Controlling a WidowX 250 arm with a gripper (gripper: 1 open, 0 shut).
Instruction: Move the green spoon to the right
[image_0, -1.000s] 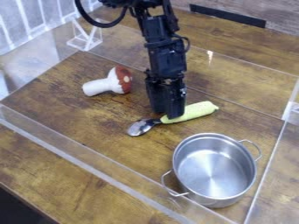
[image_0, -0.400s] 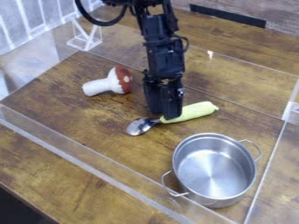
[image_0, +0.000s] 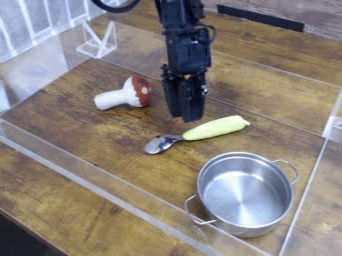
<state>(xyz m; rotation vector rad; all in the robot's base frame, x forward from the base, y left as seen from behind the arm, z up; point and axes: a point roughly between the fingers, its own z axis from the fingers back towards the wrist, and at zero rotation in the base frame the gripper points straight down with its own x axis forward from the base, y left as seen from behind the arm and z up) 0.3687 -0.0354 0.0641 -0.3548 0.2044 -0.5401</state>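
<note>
Claw: above and just behind the spoon, pointing down, apart from it (image_0: 187, 112); holding nothing, its jaws parted, though how wide I cannot tell
Mushroom toy: white and red, lying on its side at the left, on the table (image_0: 123, 94)
Green spoon: on the table (image_0: 94, 169), between mushroom toy and pot, silver bowl to the left, fat yellow-green handle slanting up to the right (image_0: 214, 128)
Pot: steel, two handles, upright at the right, nearer the camera than the spoon (image_0: 245, 194)
</note>
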